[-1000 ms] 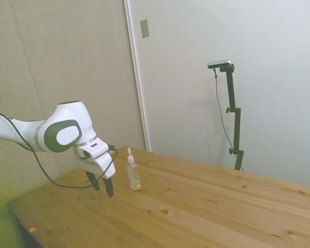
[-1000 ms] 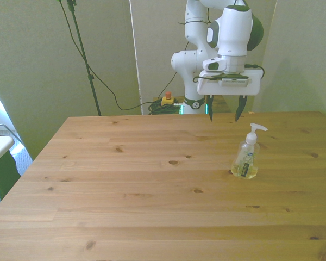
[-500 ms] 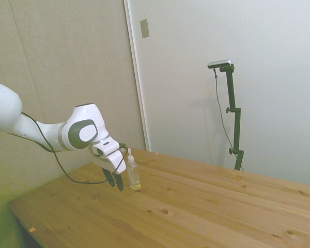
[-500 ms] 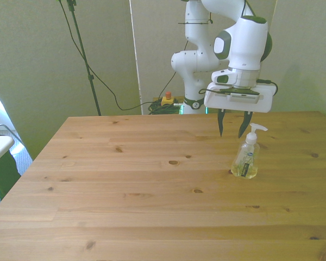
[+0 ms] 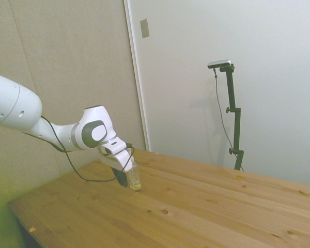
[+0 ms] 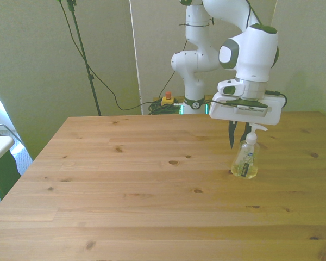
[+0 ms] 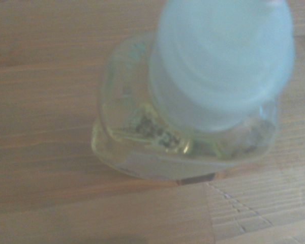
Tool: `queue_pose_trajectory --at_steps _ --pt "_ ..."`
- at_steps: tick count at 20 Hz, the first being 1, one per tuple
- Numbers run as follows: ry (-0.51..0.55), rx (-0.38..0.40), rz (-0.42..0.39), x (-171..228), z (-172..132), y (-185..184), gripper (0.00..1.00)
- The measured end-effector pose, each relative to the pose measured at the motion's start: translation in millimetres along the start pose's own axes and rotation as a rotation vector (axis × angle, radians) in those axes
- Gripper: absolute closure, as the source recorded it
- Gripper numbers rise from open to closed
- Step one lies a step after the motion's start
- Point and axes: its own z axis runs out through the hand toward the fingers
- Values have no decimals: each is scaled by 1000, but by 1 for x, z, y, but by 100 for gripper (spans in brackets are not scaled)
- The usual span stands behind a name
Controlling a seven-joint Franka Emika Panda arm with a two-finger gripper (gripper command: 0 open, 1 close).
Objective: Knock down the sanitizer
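- Side view: the gripper (image 5: 125, 179) is seen low over the table (image 5: 206, 212), right against the bottle (image 5: 135, 177), which stands upright near the table's far-left part. The fingers are hidden behind the hand and bottle, so their state cannot be told from here.
- Side view: a plain pale wall, a door edge and a small wall plate (image 5: 144, 28) are seen behind the wooden top. No other loose item is visible on the boards.
- Front view: the bottle (image 6: 245, 160) is placed toward the front view's right, upright, with yellowish liquid at its bottom and its white nozzle (image 6: 256, 129) just under the hand. The gripper (image 6: 238, 138) is lowered beside the nozzle; two dark fingers (image 6: 232, 136) are seen close together, with only a narrow gap and nothing held between them.
- Front view: the knocking step is judged to be in hand, with contact at or close to the bottle's top. A sideways push high on the neck is called for next, so that the bottle tips rather than slides.
- Front view: cables and a red button (image 6: 167, 98) lie on a wooden stand behind the table.
- Wrist view: the bottle (image 7: 142, 137) is seen from above, blurred, with its cap filling much of the picture and wood grain around it.
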Motion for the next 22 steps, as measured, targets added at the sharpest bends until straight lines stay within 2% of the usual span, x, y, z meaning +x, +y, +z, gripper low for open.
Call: queue_pose_trajectory --at_steps 9,16,22 --pt "18 33 22 14 -8 -33 100" --pt "69 49 85 57 -3 -62 100" --pt "100 91 103 84 3 -98 100"
